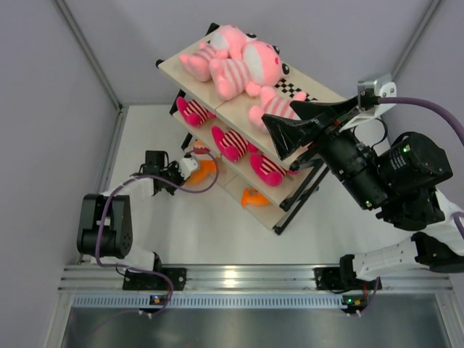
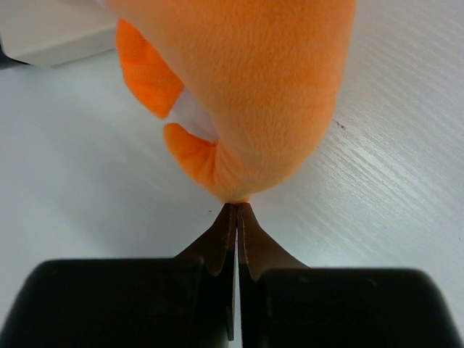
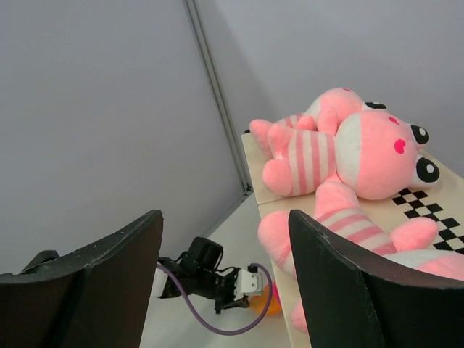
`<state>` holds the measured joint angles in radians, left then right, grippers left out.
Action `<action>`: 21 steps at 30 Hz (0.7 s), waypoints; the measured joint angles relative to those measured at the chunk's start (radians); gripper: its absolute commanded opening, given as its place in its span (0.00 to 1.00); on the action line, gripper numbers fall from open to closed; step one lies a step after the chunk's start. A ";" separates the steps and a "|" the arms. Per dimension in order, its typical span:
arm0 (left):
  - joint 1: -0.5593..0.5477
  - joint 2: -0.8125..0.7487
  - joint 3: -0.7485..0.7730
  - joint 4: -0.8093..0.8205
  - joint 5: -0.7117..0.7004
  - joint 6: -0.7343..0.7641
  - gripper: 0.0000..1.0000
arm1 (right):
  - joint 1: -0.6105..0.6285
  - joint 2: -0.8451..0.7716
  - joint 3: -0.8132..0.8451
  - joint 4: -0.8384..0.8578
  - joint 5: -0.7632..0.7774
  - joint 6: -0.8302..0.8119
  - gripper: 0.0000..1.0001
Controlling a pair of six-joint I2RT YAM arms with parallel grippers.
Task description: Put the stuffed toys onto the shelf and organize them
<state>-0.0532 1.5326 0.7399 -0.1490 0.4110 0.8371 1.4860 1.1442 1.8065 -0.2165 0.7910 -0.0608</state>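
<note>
The top view looks steeply down from above the near edge, over the whole shelf (image 1: 176, 69). The left wrist camera sits low, almost against an orange toy (image 2: 246, 94). The right wrist camera, high at right, faces left; with the top view it shares the pale-pink toys (image 3: 348, 145) and left arm (image 3: 203, 272).

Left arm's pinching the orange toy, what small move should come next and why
Probably lift the orange toy slightly and ease it onto the shelf. The left end effector is shut on its tip, and it is only partly on the bottom shelf.
</note>
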 measured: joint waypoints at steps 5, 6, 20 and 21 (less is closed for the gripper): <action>0.000 -0.033 -0.002 0.032 0.011 -0.013 0.00 | 0.010 0.000 0.000 0.000 0.006 0.000 0.70; 0.000 -0.034 -0.002 0.037 0.015 -0.016 0.00 | 0.011 0.000 0.000 0.000 0.006 0.000 0.70; -0.001 -0.039 -0.001 0.128 0.040 -0.108 0.00 | 0.035 0.000 0.000 0.001 0.034 -0.020 0.70; -0.001 -0.043 -0.001 0.148 0.039 -0.121 0.00 | 0.036 0.000 0.000 0.002 0.036 -0.023 0.70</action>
<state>-0.0544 1.4899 0.7387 -0.0006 0.4500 0.7162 1.5223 1.1446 1.8065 -0.2150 0.8272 -0.0837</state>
